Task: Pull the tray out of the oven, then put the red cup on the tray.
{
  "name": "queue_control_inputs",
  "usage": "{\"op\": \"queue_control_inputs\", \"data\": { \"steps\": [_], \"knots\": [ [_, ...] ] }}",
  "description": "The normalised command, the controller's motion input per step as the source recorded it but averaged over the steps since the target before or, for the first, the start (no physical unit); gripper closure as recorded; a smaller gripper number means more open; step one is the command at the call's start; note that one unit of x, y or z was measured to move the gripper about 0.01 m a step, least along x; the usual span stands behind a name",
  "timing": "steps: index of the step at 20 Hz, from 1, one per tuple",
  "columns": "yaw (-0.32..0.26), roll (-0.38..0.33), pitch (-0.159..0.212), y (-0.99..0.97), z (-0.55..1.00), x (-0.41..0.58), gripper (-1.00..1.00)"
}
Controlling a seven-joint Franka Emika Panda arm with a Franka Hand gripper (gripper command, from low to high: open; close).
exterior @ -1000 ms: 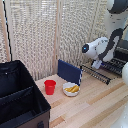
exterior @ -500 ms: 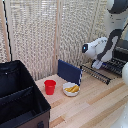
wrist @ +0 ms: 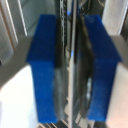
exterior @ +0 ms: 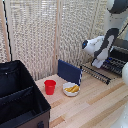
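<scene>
The tray [exterior: 102,72], a dark barred rack, sticks out of the oven [exterior: 121,54] at the exterior view's right. My gripper [exterior: 96,64] sits at the tray's outer end. In the wrist view my gripper [wrist: 75,70] has its two blue pads [wrist: 47,65] on either side of the tray's thin metal bars [wrist: 74,45], and it is still closing on the tray. The red cup [exterior: 50,86] stands upright on the wooden table [exterior: 95,107], well apart from the tray toward the exterior view's left.
A white bowl [exterior: 71,89] with yellow pieces sits beside the cup. An upright dark blue panel [exterior: 69,71] stands behind them. A large black box [exterior: 20,100] fills the exterior view's left. A slatted blind forms the backdrop.
</scene>
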Motion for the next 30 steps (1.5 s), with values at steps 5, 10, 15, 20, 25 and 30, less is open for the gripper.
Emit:
{"op": "queue_control_inputs", "data": {
  "steps": [5,10,15,20,25,30],
  "knots": [
    [0.181,0.2,0.075,-0.03,-0.01,0.0,1.0],
    [0.175,0.023,-0.001,0.49,-0.11,0.0,1.0],
    [0.0,-0.084,-0.03,0.95,-0.24,0.0,1.0],
    [0.0,-0.031,-0.023,1.0,-0.22,0.0,1.0],
    [0.0,-0.008,-0.001,0.77,-0.13,0.0,-1.0],
    [-0.002,0.017,0.011,-0.01,-0.01,0.115,-1.0]
  ]
}}
